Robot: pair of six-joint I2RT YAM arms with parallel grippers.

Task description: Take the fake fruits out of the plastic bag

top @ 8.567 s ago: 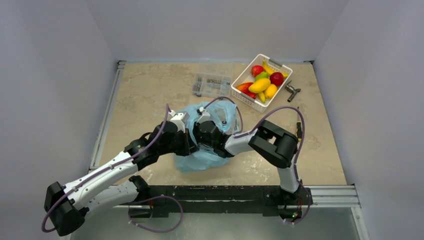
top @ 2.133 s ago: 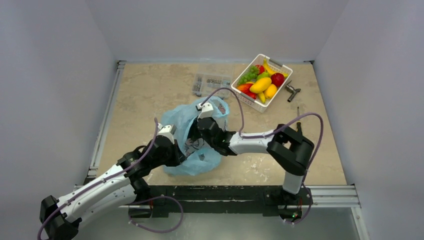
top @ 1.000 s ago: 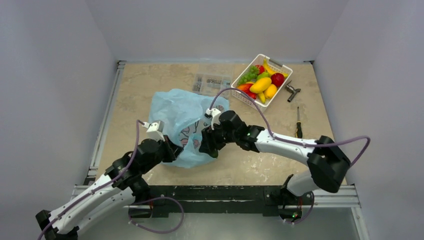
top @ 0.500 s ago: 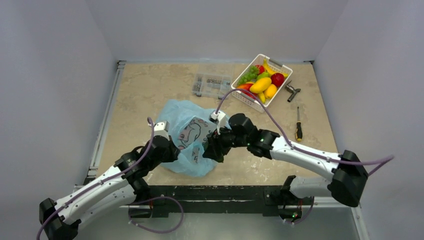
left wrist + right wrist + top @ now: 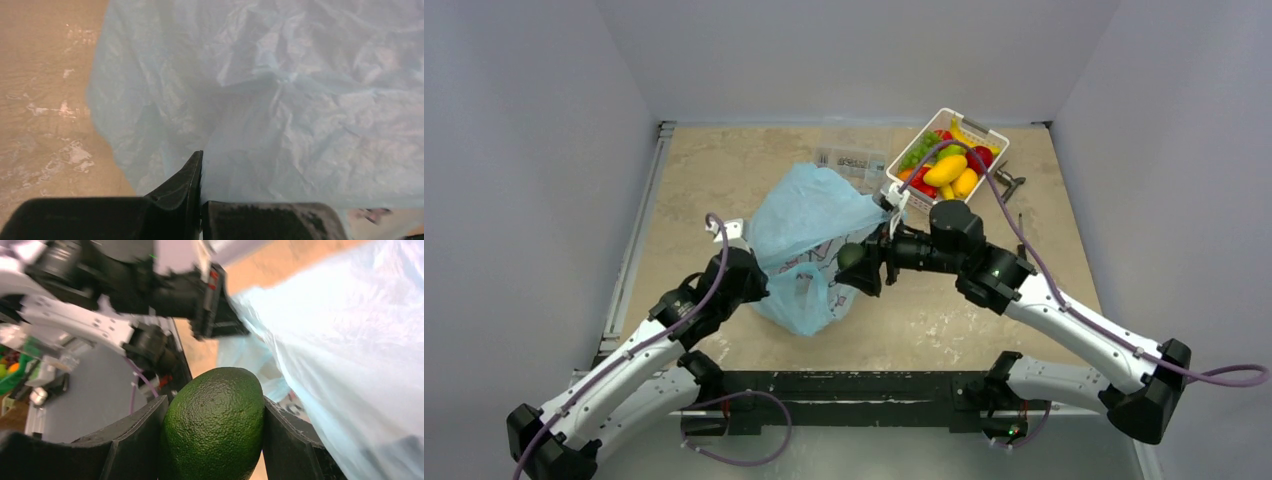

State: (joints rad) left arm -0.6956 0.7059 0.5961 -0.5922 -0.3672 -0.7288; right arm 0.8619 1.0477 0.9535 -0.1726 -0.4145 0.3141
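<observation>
**Avocado out of the bag, bag pinched on the other side**

Left gripper (image 5: 200, 172), nearest the bases: jaws together on a fold of the thin crinkly light blue plastic bag (image 5: 809, 212), at the bag's near-left side.

Right gripper (image 5: 214, 426), at the bag's right edge and off the beige mottled bench (image 5: 704, 170): jaws clamped on a dark green pebbly fake avocado (image 5: 215, 415), one jaw on each side of its belly. The fruit is fully outside the bag, just beside the film. The bag film rises to a peak that meets the right wrist. Snagged or only draped, cannot tell. Anything left inside the bag is hidden.

Handling, as a judgement:
- **Avocado:** probably light hollow plastic, rigid, with a textured skin that grips well. It is rounded, so an off-centre squeeze could pop it out. Hold it across the widest part, as now.
- **Bag:** limp, slick and easily torn. Take it by a bunched fold or a handle loop.

A clear plastic parts box (image 5: 849, 158) sits just behind the bag. The white slotted plastic basket (image 5: 976, 121) is to the bag's far right and holds a bunch of green grapes (image 5: 921, 150) and other fruits.
</observation>
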